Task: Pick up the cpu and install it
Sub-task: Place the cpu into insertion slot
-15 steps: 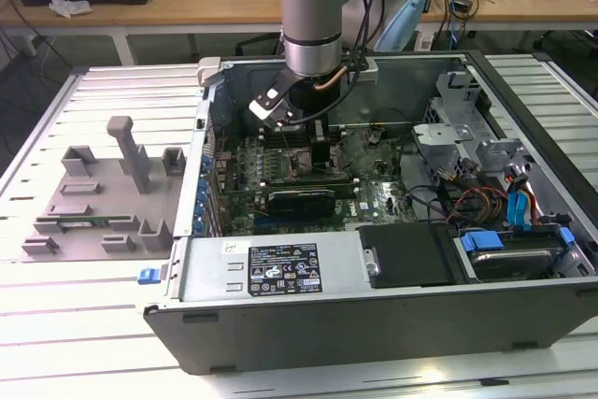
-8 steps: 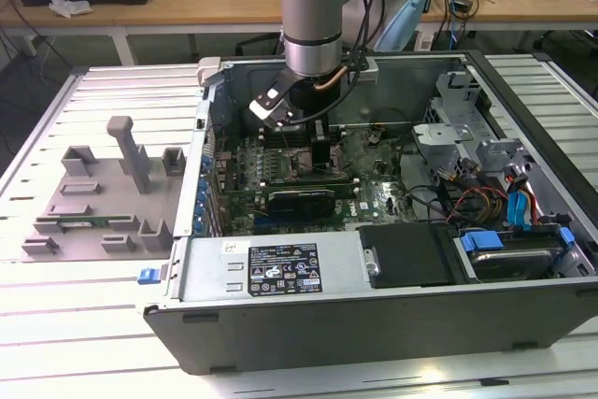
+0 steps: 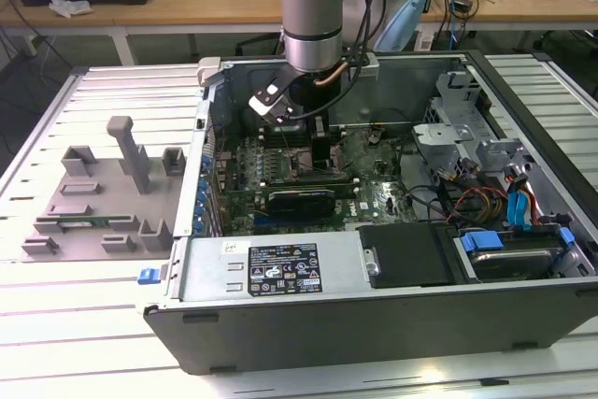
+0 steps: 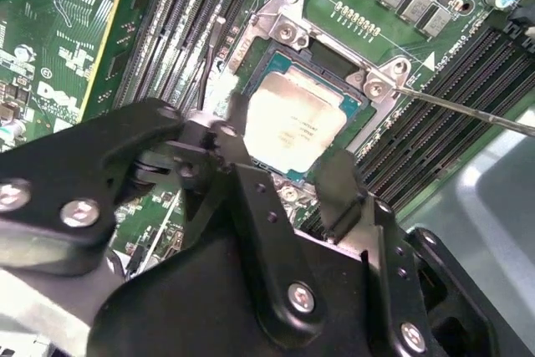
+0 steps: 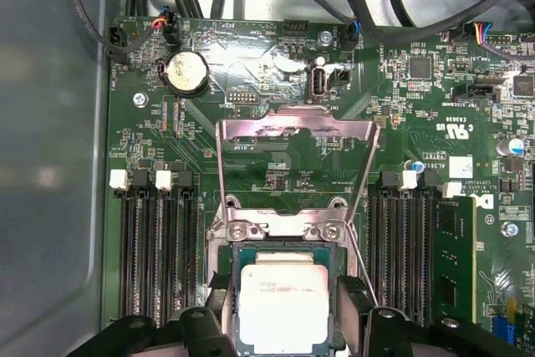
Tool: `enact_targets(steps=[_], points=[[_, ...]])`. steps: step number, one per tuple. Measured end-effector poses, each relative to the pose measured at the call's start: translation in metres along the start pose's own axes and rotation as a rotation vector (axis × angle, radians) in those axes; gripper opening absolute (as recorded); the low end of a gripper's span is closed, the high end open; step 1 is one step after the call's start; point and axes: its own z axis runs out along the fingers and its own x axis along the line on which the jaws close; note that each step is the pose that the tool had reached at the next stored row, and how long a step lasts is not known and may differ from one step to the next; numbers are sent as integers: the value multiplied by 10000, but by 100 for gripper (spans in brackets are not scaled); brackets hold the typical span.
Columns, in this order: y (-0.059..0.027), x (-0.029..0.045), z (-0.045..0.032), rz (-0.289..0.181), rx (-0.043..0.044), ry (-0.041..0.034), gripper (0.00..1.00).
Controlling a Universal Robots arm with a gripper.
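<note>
The cpu (image 5: 282,307) (image 4: 294,123), a flat square chip with a silver-grey top, lies level in the motherboard socket (image 4: 288,35). In both wrist views my gripper (image 5: 284,328) (image 4: 288,156) straddles it, one black finger (image 4: 237,127) at each opposite edge, still part open. The socket's metal load plate (image 5: 292,135) is swung up and open behind it. The thin retention lever (image 4: 468,110) sticks out to the side. In the exterior view the gripper (image 3: 320,151) reaches down into the open computer case (image 3: 280,273), over the motherboard.
Memory slots (image 5: 155,240) flank the socket on both sides. A black graphics card (image 3: 299,201) lies just in front of it, with cables and a drive cage (image 3: 467,128) on the exterior view's right. Grey holder blocks (image 3: 103,193) stand on the table on that view's left.
</note>
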Motion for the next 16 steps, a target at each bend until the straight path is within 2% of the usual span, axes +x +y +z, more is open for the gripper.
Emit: enact_targets(steps=[8, 16], points=[[-5, 0, 0, 0, -3, 0, 11], [-31, 0, -2, 1, -17, -1, 11]])
